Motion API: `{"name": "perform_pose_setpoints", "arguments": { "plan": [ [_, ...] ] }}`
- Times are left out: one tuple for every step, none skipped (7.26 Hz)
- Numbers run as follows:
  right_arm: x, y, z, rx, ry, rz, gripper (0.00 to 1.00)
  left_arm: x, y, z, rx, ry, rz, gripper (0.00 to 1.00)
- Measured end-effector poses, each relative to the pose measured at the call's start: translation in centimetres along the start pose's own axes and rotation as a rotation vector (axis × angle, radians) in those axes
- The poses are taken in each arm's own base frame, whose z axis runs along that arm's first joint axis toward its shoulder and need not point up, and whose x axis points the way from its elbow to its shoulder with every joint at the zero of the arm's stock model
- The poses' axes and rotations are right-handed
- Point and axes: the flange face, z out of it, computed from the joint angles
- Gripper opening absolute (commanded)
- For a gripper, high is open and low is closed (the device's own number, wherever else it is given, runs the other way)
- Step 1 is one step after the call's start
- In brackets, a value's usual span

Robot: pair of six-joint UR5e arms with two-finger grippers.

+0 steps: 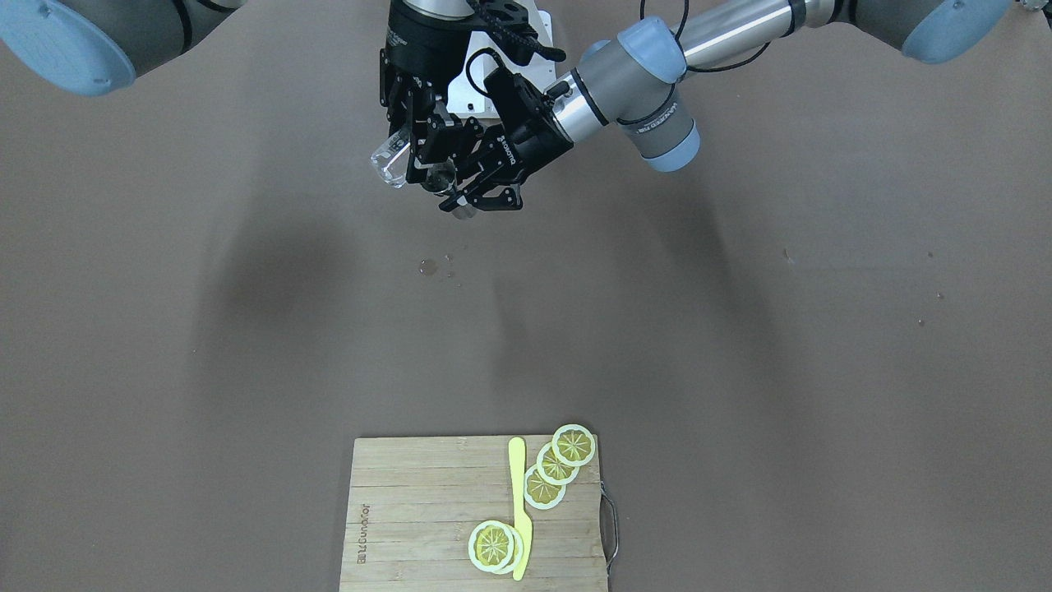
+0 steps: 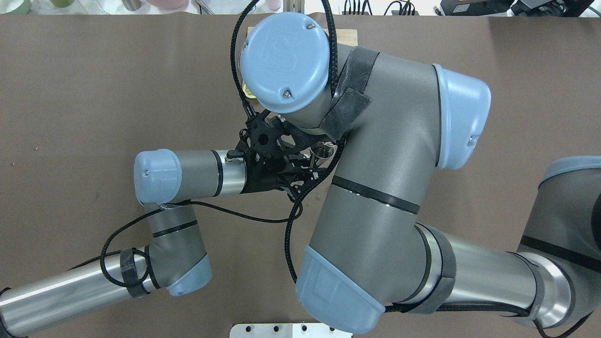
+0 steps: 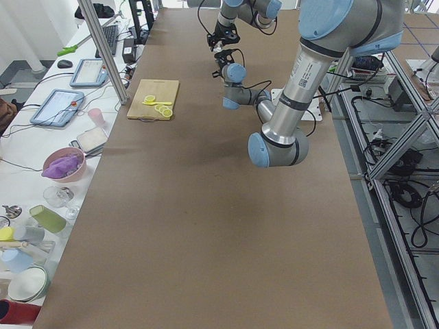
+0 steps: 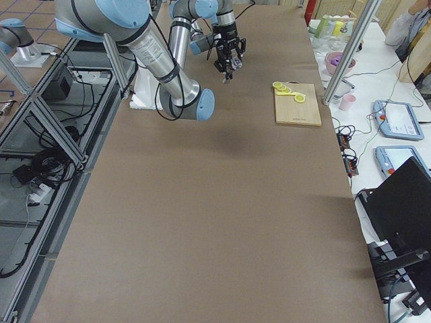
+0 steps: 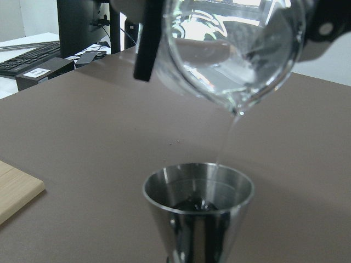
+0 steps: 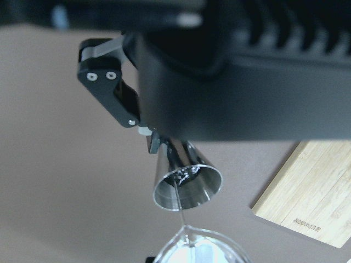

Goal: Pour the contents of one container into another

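1. Your right gripper (image 1: pixel 407 141) pinches the tilted glass (image 5: pixel 236 55), held above the table (image 1: pixel 740 329).
2. Your left gripper (image 1: pixel 463 191) clamps the steel jigger (image 5: pixel 198 205) upright just below its lip.
3. A thin stream (image 5: pixel 225 143) falls into the jigger.

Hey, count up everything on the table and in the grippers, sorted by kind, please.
Glass jug: 1
Metal cup: 1
Cutting board: 1
Lemon slices: 5, two of them overlapping
Yellow knife: 1
Total: 9

"Joyoung" brand on cutting board (image 1: pixel 411 493)
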Motion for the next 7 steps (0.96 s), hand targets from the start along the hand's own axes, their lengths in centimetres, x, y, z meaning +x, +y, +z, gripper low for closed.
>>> {"name": "perform_pose_setpoints", "arguments": {
  "plan": [
    [0.0,-0.1,-0.2,0.014,-0.003,0.003,0.0,0.0,0.0,0.0,-0.001,0.0,0.0,0.0],
    [-0.1,-0.1,-0.3,0.03,-0.006,0.007,0.0,0.0,0.1,0.0,-0.002,0.0,0.0,0.0],
    [-0.2,-0.1,-0.5,0.049,-0.009,0.009,0.0,0.0,0.1,0.0,-0.003,0.0,-0.001,0.0],
    [-0.3,-0.1,-0.7,0.069,-0.009,0.014,0.0,0.1,0.2,0.1,-0.004,0.0,-0.003,0.0],
    [-0.4,0.1,-0.8,0.089,-0.007,0.021,0.0,0.1,0.2,0.1,-0.004,0.0,-0.005,0.0],
    [-0.5,0.7,-0.6,0.11,-0.003,0.031,0.0,0.1,0.2,0.1,-0.004,0.0,-0.007,0.0],
    [-0.8,1.9,-0.2,0.134,0.005,0.044,0.0,0.2,0.2,0.1,-0.004,0.001,-0.007,0.0]
  ]
}}
